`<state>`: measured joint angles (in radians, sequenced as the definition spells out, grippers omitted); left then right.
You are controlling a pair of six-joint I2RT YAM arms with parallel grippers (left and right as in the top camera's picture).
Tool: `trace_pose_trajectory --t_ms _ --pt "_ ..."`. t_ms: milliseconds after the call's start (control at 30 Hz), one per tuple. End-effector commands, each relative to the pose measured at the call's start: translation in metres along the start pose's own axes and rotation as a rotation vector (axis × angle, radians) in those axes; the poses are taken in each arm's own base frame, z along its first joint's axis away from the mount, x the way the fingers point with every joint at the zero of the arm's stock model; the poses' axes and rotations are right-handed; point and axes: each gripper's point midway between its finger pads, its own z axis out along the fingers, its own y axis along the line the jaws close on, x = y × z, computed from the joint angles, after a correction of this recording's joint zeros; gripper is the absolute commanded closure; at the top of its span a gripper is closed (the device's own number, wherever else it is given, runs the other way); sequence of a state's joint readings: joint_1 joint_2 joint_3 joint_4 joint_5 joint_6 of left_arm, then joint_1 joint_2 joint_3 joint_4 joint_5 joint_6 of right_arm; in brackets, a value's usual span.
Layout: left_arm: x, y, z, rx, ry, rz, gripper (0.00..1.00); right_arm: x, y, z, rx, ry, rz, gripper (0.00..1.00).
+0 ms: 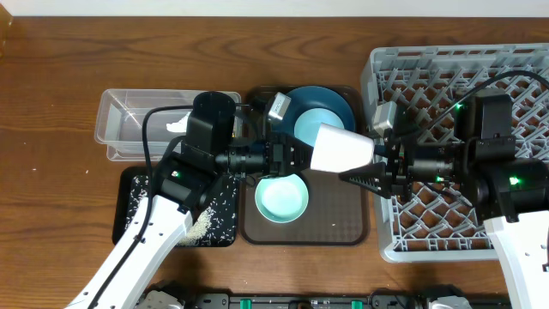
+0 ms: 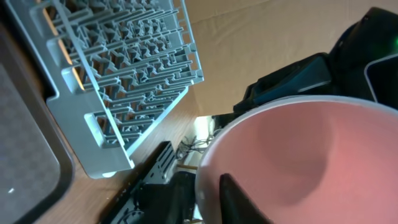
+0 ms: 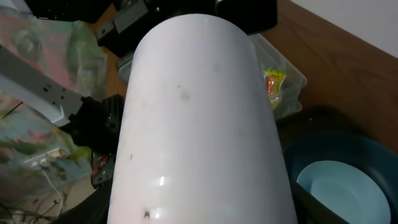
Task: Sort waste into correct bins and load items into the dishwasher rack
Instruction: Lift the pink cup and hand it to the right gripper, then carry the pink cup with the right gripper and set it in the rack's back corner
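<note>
- A dark wooden bench (image 1: 51,129) carries everything. The grey pegged rack (image 1: 455,56) fills the 3 o'clock side, and a brown tray (image 1: 343,219) sits in the middle.
- The cup (image 1: 339,148) hangs on its side over the brown tray, at the centre of the overhead view. It is matt white outside with a few small dark specks, and soft pink inside. Its mouth faces 9 o'clock.
- The left hand (image 1: 293,159) is opening around the cup's rim, one finger (image 2: 239,199) inside the pink wall and the other outside.
- The right hand (image 1: 367,172) is at the cup's base from 3 o'clock. It grips the cup.
- On the brown tray, the dark-blue plate (image 1: 343,107) at 12 o'clock holds the blue bowl (image 1: 316,124). The mint bowl (image 1: 281,197) stands at 6 o'clock.
- The clear tub (image 1: 116,129) at 10 o'clock holds the tissue (image 1: 176,126) and the yellow-green wrapper (image 3: 274,81).
- The black tray (image 1: 129,206) at 8 o'clock holds scattered rice (image 1: 206,223).
</note>
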<state>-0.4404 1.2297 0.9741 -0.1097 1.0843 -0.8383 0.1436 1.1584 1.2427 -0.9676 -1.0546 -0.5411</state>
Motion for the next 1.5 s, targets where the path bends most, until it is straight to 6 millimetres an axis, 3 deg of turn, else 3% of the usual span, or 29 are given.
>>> trace_pose_trajectory --t_ms 0,100,233,333,500,633,733,833,1100,1267,1467 --pt "-0.001 -0.001 0.001 -0.011 -0.010 0.045 0.71 -0.007 -0.001 -0.003 0.002 -0.023 -0.008 0.65" --pt "-0.014 0.008 -0.002 -0.061 -0.073 0.085 0.58 -0.006 -0.004 -0.003 0.017 -0.016 -0.010 0.67" --pt "-0.036 0.025 -0.016 -0.140 -0.179 0.080 0.52 -0.003 -0.010 -0.004 0.051 0.004 -0.001 0.68" --pt "-0.052 0.045 -0.033 -0.220 -0.259 0.036 0.41 0.002 -0.026 -0.005 0.143 0.036 0.045 0.69" --pt "-0.052 0.085 -0.056 -0.368 -0.314 -0.109 0.26 0.011 -0.083 -0.024 0.481 0.086 0.191 0.70" --pt "-0.038 0.105 -0.062 -0.455 -0.301 -0.200 0.15 0.022 -0.138 -0.070 0.913 0.072 0.367 0.69" --pt "-0.032 0.109 -0.063 -0.472 -0.286 -0.227 0.13 0.028 -0.162 -0.104 1.158 0.043 0.444 0.69" --pt "-0.032 0.109 -0.063 -0.472 -0.287 -0.226 0.12 0.031 -0.179 -0.122 1.303 0.030 0.465 0.69" --pt "-0.032 0.109 -0.063 -0.471 -0.287 -0.226 0.07 0.049 -0.230 -0.120 1.374 0.053 0.503 0.70" --pt "-0.032 0.109 -0.063 -0.472 -0.287 -0.226 0.07 0.071 -0.270 -0.141 1.436 -0.007 0.613 0.70" --pt "-0.032 0.109 -0.063 -0.472 -0.287 -0.226 0.07 0.101 -0.300 -0.150 1.398 -0.018 0.702 0.70"
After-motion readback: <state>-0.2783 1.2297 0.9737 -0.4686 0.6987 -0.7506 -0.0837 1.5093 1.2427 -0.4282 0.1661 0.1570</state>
